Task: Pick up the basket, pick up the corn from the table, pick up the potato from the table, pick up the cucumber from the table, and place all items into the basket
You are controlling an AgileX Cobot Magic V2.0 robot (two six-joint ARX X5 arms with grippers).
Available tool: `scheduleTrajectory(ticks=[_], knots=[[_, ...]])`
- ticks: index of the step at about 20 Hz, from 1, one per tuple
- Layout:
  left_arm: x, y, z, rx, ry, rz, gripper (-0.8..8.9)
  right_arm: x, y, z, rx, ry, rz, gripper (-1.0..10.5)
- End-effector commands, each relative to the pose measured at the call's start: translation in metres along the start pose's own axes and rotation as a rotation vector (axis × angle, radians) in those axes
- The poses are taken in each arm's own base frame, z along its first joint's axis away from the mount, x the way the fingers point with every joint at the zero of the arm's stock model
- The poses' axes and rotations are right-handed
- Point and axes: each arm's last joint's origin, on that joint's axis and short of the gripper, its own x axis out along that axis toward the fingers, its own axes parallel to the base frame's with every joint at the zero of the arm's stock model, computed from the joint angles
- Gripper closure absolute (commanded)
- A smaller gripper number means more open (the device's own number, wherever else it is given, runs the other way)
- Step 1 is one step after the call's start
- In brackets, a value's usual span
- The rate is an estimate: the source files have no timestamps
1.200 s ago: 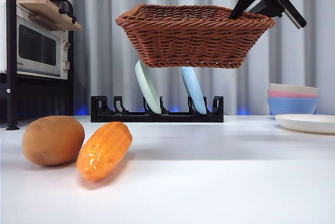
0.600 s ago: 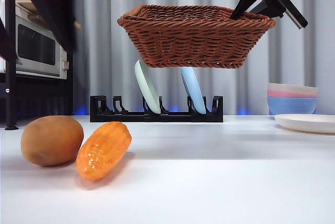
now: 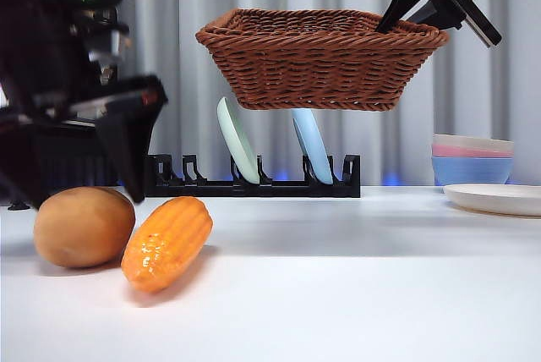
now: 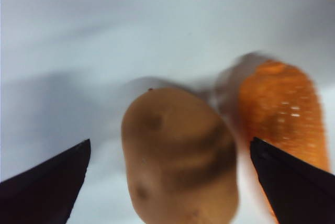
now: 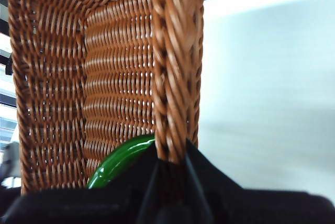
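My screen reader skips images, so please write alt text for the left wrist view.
A smooth tan-brown oval potato lies on the white table between the left hand's two open black jaws. A bumpy orange corn cob lies right beside it; the picture is blurred.

A grey curtain (image 3: 186, 57) hangs in long vertical folds across the whole back of the room, lit evenly, with a faint blue glow low down along the far edge of the white surface (image 3: 355, 294). On that far edge stands a black dish rack (image 3: 254, 180) holding two plates upright, one pale green (image 3: 237, 142) and one light blue (image 3: 313, 146), both leaning. Toward the far right corner sits a stack of bowls (image 3: 472, 159), cream over pink over blue, with a white plate (image 3: 499, 200) lying flat just in front.
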Motion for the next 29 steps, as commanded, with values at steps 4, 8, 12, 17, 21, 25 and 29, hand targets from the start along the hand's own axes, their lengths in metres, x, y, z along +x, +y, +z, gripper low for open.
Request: scheduleTrajectory(ticks=[4,8,12,17,21,25,29], knots=[[0.020,0.001,0.000,0.055,0.060,-0.005,5.81,-0.004,0.004,0.003,-0.012,-0.025,0.021,9.5],[0.014,0.002,-0.005,0.148,0.111,-0.002,8.21,-0.004,0.004,0.003,-0.012,-0.025,0.021,9.5],[-0.037,0.001,-0.024,0.348,0.262,-0.147,8.21,-0.004,0.004,0.003,-0.012,-0.025,0.021,9.5],[-0.131,-0.009,-0.038,0.530,0.118,-0.515,8.21,-0.004,0.004,0.003,-0.012,-0.024,0.021,9.5],[-0.192,-0.023,-0.011,0.567,-0.305,-0.719,8.21,-0.004,0.005,0.002,-0.014,-0.021,0.024,9.5],[-0.214,-0.038,0.027,0.404,-0.679,-0.595,8.21,0.000,0.011,-0.001,-0.024,-0.004,0.037,9.5],[-0.197,-0.061,0.049,0.339,-0.838,-0.269,8.22,0.006,0.020,-0.006,-0.042,0.012,0.041,9.5]])
